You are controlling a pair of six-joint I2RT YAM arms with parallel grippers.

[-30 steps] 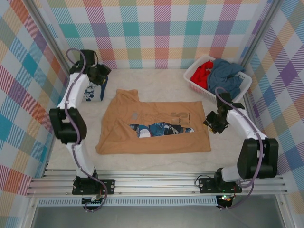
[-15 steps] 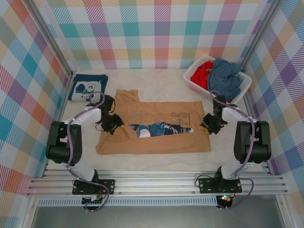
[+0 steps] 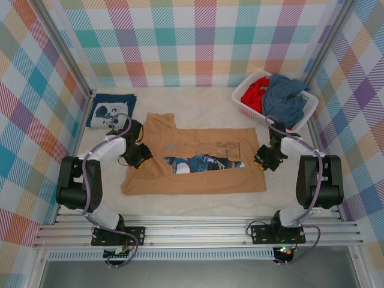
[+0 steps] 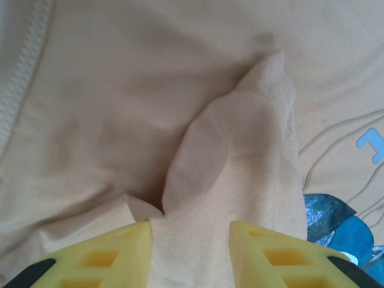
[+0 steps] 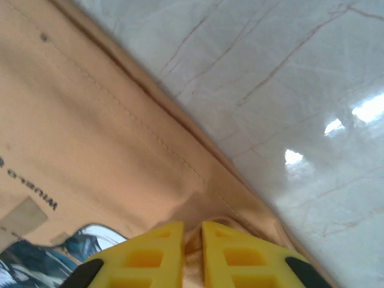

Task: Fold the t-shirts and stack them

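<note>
A tan t-shirt [image 3: 198, 171] lies partly folded mid-table, a strip of its dark blue-and-white print [image 3: 201, 162] showing. My left gripper [image 3: 142, 157] is down on its left part; in the left wrist view that gripper [image 4: 191, 231] is open, its yellow fingers [image 4: 120, 252] astride a raised fold of tan fabric [image 4: 240, 156]. My right gripper [image 3: 263, 161] is at the shirt's right edge; seen from the right wrist, this gripper [image 5: 193, 231] is shut, pinching the tan hem [image 5: 198, 198]. A folded navy t-shirt [image 3: 111, 111] with a white graphic lies back left.
A white slatted basket [image 3: 246, 99] stands at the back right, holding a red tee [image 3: 257, 91] and a grey-blue tee [image 3: 285, 96]. Checked walls enclose the table. Bare marbled tabletop [image 5: 288, 90] runs beside the shirt's right edge.
The left arm left the navy shirt at the back left and came down onto the tan shirt. The right gripper closed on the tan shirt's right edge.
</note>
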